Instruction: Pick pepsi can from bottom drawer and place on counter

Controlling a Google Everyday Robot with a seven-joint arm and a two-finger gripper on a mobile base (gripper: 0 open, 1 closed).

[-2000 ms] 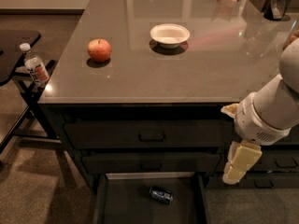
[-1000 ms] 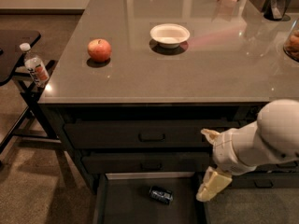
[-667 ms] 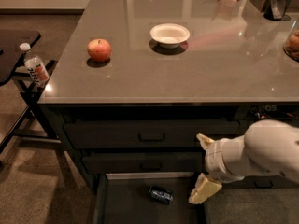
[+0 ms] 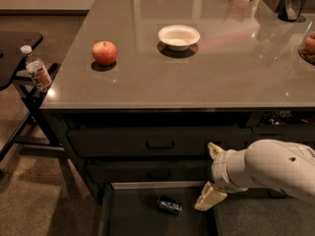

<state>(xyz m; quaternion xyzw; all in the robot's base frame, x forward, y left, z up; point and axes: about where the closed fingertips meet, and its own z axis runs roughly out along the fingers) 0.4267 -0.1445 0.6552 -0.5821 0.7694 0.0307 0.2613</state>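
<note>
Bottle [image 4: 37, 73] of clear plastic with a white cap leans at the left beside the black side table [image 4: 15, 43]. On the counter [image 4: 236, 73] sit a red apple [image 4: 105, 52] and, to its right, a white bowl [image 4: 178, 36]. Below, the bottom drawer [image 4: 133, 215] stands open and the pepsi can [image 4: 170, 205] lies on its side on the drawer floor. My gripper [image 4: 205, 176] hangs just right of the can, fingers spread wide, grasping nothing.

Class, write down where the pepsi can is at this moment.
The pepsi can lies on its side in the open bottom drawer, bottom centre of the camera view, just left of the gripper, whose jaws are open and not touching it.
</note>
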